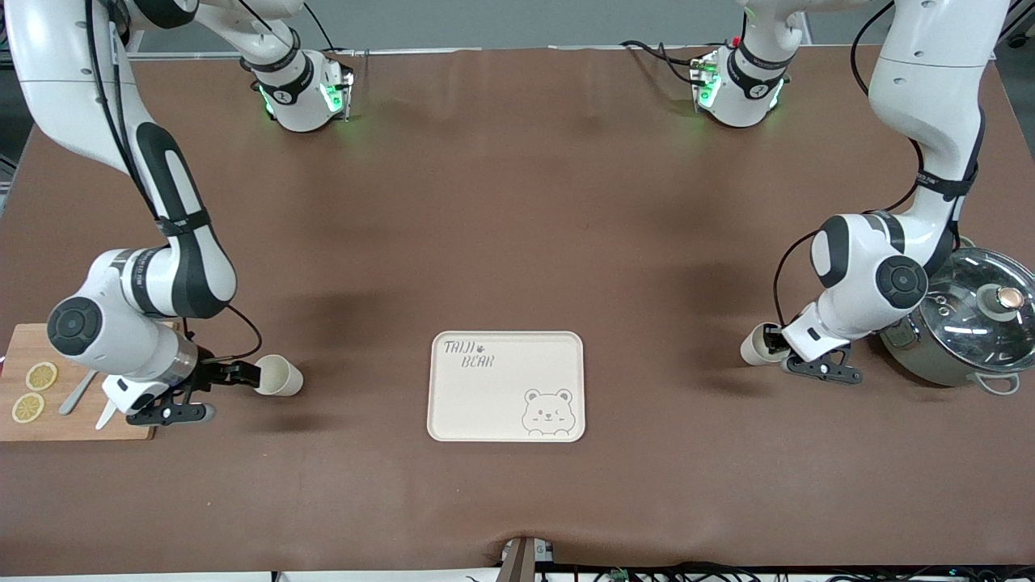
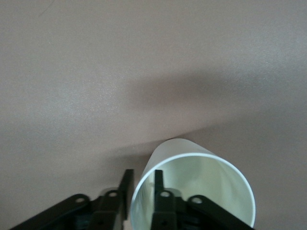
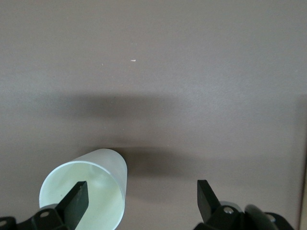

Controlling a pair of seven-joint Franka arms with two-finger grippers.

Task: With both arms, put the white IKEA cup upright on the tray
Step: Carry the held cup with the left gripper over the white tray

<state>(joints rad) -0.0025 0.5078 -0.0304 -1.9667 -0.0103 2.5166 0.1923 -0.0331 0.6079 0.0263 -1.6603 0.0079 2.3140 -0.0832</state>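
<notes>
Desk: brown, fills the front view

Tray: low in the middle of the front frame, flat on the desk, lettering and bear face up, no cup on it

Cup by the board: low in the front frame toward the right arm's end, well apart from the tray; stands upright on the desk

Its axis: long axis stands vertical; closed base points down, open mouth faces up

Right claw: low over the desk at the cup's mouth, released, fingers spread wide; one fingertip sits over the mouth, the other stands out to the side of the cup

Cup by the pot: lower half of the front frame toward the left arm's end, well apart from the tray; upright, base down, mouth up; whether it rests on the desk I cannot tell

Left claw: closing on the rim wall of the cup by the pot, one finger inside the mouth, the other outside

Cutting board: under the right arm's wrist, carries two lemon slices and two utensils

Pot: glass lid on, just beside the left arm's wrist
</notes>
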